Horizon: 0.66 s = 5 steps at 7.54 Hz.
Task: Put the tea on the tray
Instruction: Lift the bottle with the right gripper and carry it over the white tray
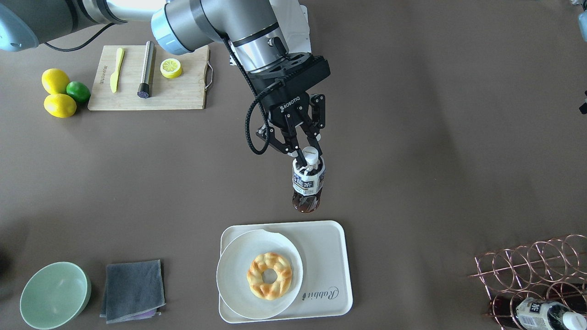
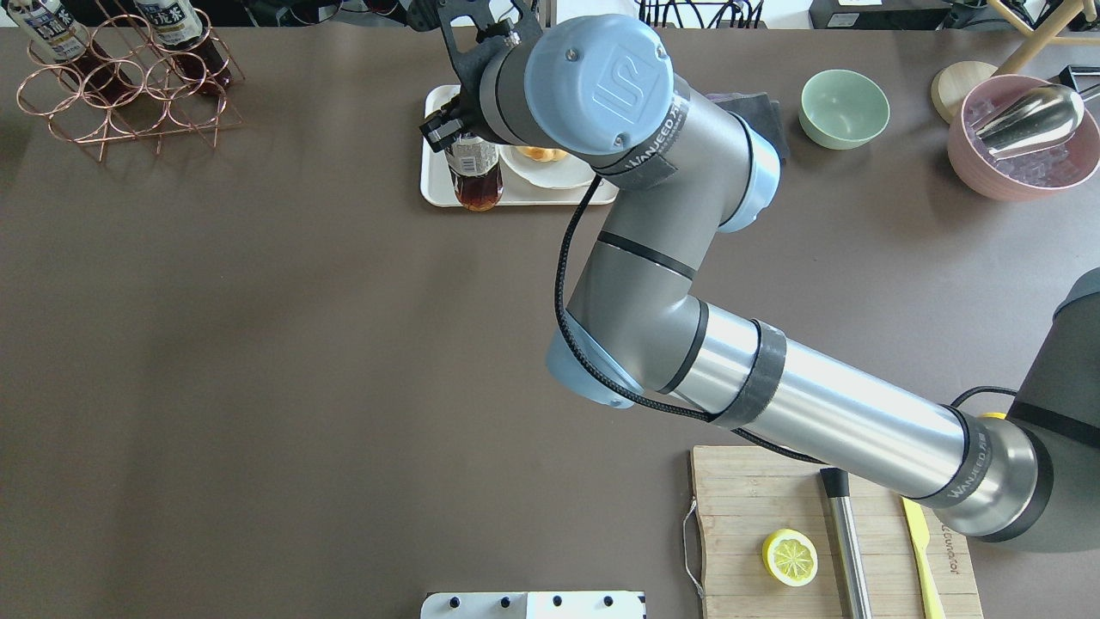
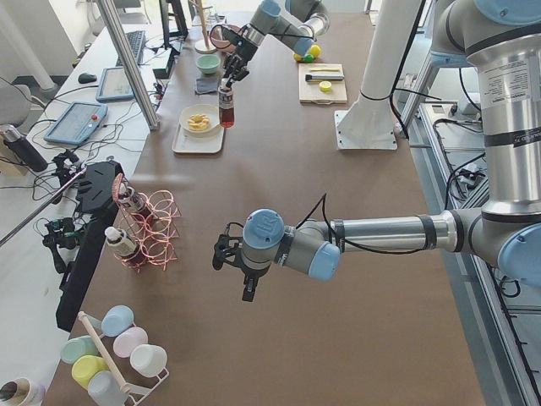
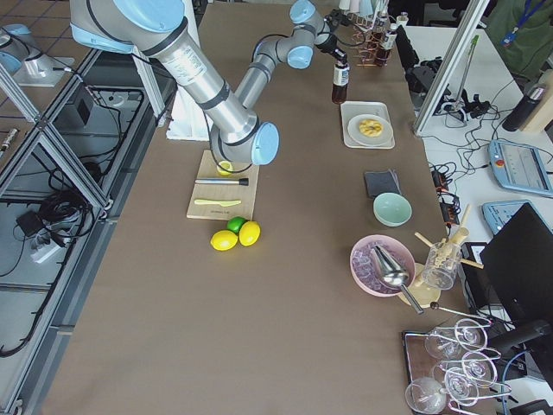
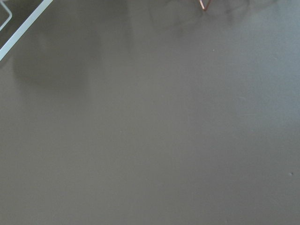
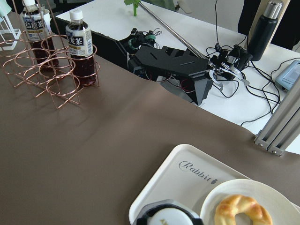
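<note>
Right jaws are clenching the top of the small clear plastic bottle of dark brown tea (image 1: 307, 185), which is hanging upright at the edge of the cream-white rectangular plastic tray (image 1: 331, 256). Suggest aiming for the bare half beside the round white plate (image 1: 231, 275) and lowering slowly. Left jaws: holding nothing.
</note>
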Available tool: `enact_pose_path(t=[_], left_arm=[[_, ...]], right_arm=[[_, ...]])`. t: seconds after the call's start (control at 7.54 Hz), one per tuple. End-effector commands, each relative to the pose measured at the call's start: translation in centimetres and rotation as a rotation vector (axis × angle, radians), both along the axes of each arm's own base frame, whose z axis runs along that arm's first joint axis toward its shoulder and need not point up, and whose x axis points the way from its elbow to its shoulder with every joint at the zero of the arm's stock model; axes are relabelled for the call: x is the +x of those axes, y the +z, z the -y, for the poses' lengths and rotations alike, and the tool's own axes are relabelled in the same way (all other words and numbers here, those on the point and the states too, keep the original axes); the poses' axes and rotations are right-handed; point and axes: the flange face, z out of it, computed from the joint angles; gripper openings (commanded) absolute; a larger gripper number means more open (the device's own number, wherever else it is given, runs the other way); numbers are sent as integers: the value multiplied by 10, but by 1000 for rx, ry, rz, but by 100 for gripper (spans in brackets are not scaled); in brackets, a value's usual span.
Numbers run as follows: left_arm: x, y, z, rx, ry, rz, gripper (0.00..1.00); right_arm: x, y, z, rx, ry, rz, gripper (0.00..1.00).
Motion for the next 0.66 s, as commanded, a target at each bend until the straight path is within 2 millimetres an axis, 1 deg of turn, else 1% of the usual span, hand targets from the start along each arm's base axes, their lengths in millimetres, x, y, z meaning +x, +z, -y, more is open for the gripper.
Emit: enact_pose_path(t=[0.0,0.13,0.27,0.4,0.53], left_arm=[[3,15,-6,-99,28,18,99],[-2,22,-11,-94,54,27,99],[-5,26,-18,-100,53,28,99],[-7,25,-17,-95,48,28,99],[-11,25,-18,-93,38,27,99]], right_arm=[[-14,-31,46,-41,20,-15,0],[-20,-43,63,-57,32,-25,0],[-25,-52,85,-78,38,-43,0],[-30,-43,105,-82,43,-38,0],[-43,-19,122,-85,47,-40,0]])
